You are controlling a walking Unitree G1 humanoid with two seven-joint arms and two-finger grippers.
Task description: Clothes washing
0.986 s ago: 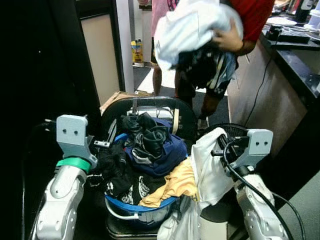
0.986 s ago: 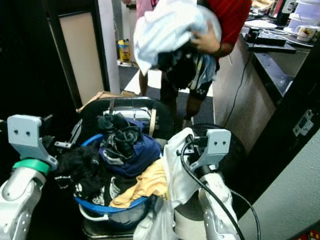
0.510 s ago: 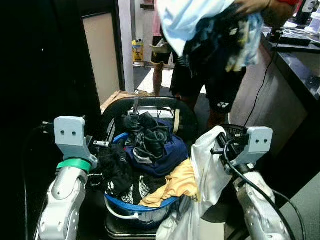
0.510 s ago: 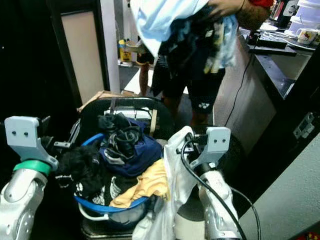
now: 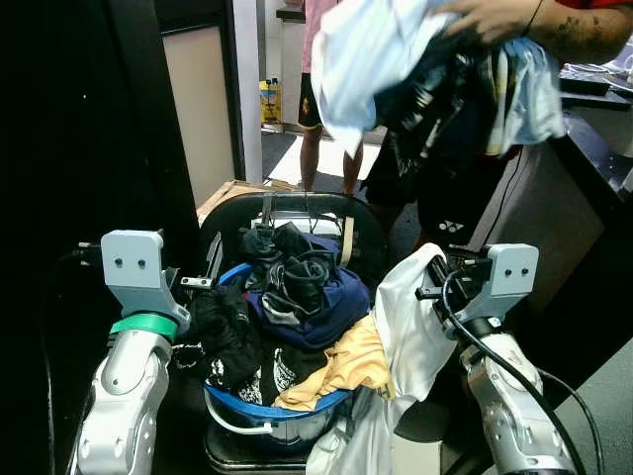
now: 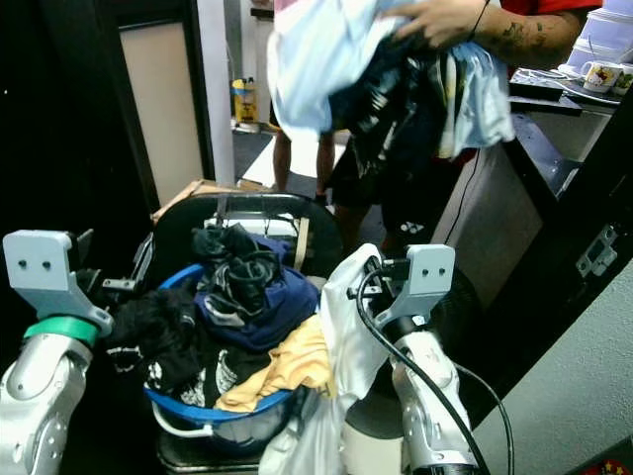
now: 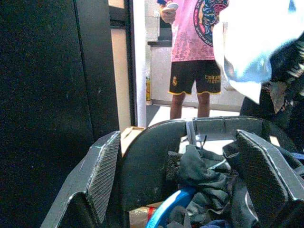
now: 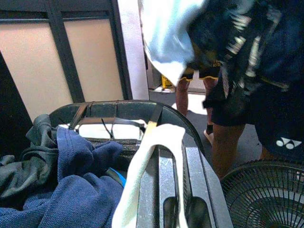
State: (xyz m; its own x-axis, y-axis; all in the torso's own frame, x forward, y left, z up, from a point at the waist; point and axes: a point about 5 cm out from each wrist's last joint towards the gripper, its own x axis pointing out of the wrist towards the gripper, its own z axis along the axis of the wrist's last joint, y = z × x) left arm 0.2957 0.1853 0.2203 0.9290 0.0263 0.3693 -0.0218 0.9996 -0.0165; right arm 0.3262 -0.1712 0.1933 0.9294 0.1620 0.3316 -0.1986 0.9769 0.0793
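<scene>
White garment (image 5: pixel 413 322) clamped in right gripper (image 8: pixel 173 199) jaws, left gripper (image 7: pixel 190 183) jaws wide apart beside blue basket (image 5: pixel 272 408).

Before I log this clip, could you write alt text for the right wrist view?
The right gripper is shut on a white garment draped over its black fingers, beside a blue basket's heap of dark blue clothes. Beyond, a person's legs stand under a held bundle of laundry; a floor fan sits nearby.

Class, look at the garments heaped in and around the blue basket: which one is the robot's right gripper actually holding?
The white garment. It hangs over the basket rim on the robot's right, pinched in the right gripper, while the navy, yellow and black pieces lie loose in the pile.
</scene>
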